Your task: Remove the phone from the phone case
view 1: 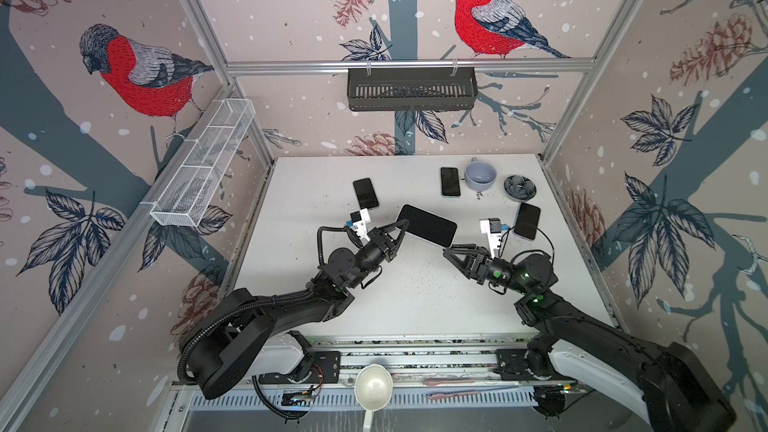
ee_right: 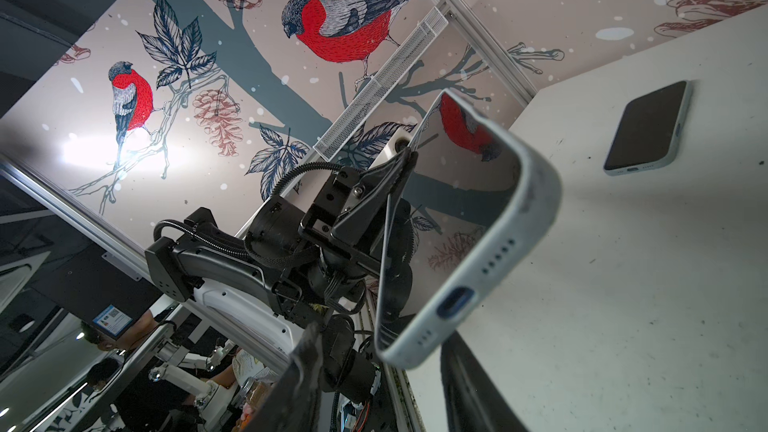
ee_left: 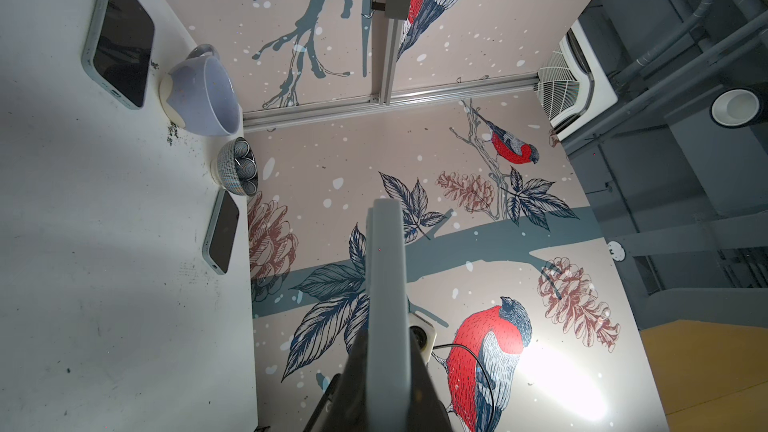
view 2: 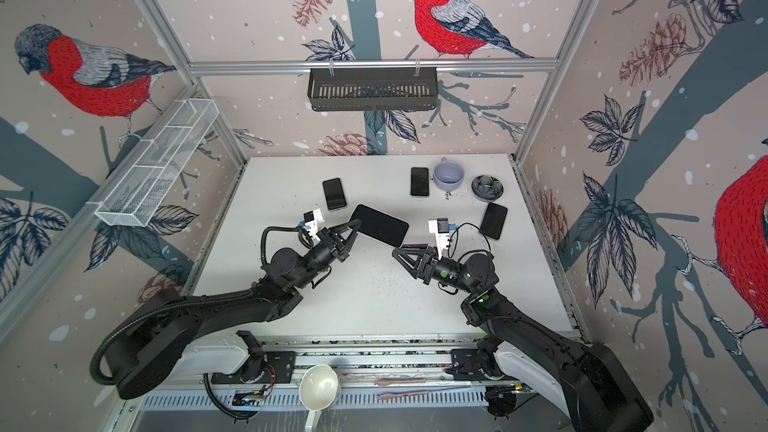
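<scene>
A phone (ee_right: 453, 201) with a dark, reflecting screen sits in a pale blue-grey phone case (ee_right: 490, 251). It is held tilted in the air above the table, and shows in both top views (view 1: 427, 225) (view 2: 379, 225). My left gripper (view 1: 402, 224) (view 2: 355, 224) is shut on one end of it; the left wrist view shows the case (ee_left: 384, 284) edge-on between the jaws of that gripper (ee_left: 386, 347). My right gripper (view 1: 446, 249) (view 2: 395, 250) is at the opposite end, by the charging port. In the right wrist view that gripper (ee_right: 378, 338) straddles the case's corner, jaws apart, with a gap on one side.
Three more cased phones (view 1: 365, 193) (view 1: 450, 182) (view 1: 527, 221) lie flat on the white table (view 1: 359, 305). A lilac mug (view 1: 481, 175) and a small patterned bowl (view 1: 519, 187) stand at the back right. A white mesh basket (view 1: 203, 164) hangs left, a black basket (view 1: 411, 89) at the back.
</scene>
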`<move>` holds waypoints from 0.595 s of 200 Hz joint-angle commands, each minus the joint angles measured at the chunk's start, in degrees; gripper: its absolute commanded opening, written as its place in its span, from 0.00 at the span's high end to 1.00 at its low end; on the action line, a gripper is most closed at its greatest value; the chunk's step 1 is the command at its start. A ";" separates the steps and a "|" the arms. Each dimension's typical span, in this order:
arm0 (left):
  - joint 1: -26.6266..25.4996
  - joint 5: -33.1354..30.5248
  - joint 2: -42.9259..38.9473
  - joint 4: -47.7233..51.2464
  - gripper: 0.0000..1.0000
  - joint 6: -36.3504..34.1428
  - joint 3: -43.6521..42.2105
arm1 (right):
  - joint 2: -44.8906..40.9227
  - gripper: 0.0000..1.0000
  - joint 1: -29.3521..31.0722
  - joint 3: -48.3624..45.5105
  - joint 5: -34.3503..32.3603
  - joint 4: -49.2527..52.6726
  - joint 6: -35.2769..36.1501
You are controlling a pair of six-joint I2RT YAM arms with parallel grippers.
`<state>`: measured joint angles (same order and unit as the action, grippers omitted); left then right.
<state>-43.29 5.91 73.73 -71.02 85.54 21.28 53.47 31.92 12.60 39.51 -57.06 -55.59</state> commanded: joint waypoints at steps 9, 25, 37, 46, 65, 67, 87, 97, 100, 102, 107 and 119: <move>0.05 -0.29 -0.08 -7.10 1.00 0.16 -0.32 | 0.90 0.56 -0.19 0.59 0.17 -3.84 -1.26; 0.05 -0.35 -0.08 -7.09 1.00 0.15 -0.45 | 1.35 0.58 -0.18 0.67 0.22 -4.37 -1.37; 0.05 -0.37 -0.08 -7.29 1.00 0.09 -0.54 | 1.63 0.59 -0.30 0.76 0.22 -4.31 -1.53; 0.05 -0.23 -0.07 -7.53 1.00 0.07 -0.62 | 1.75 0.61 -0.43 0.81 0.22 -4.44 -1.60; 0.05 -0.20 -0.08 -7.64 1.00 0.07 -0.72 | 1.83 0.62 -0.61 0.85 0.22 -4.39 -1.31; 0.09 -0.20 -0.06 -7.64 1.00 0.07 -0.71 | 1.81 0.62 -0.63 0.85 0.22 -4.38 -1.24; 0.05 -0.11 -0.16 -7.69 1.00 -0.19 -0.80 | 1.81 0.65 -0.87 0.59 0.29 -4.38 -1.36; 0.06 -0.12 -0.10 -7.66 1.00 -0.25 -0.80 | 1.81 0.67 -0.87 0.52 0.26 -4.36 -1.32; 0.05 -0.11 -0.16 -7.65 1.00 -0.28 -0.80 | 1.81 0.67 -0.89 0.50 0.23 -4.40 -1.33; 0.05 -0.11 -0.12 -7.64 1.00 -0.28 -0.84 | 1.81 0.67 -0.90 0.50 0.22 -4.40 -1.33; 0.07 -0.12 -0.13 -7.74 1.00 -0.28 -0.89 | 1.81 0.68 -0.90 0.41 0.23 -4.42 -1.36; 0.09 -0.28 -0.02 -7.81 1.00 -0.28 -0.97 | 1.95 0.70 -0.89 0.32 0.28 -4.85 -1.45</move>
<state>-43.29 5.91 73.73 -71.83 85.54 20.43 55.24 31.05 12.99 39.48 -58.76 -56.82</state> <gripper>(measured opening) 0.124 0.320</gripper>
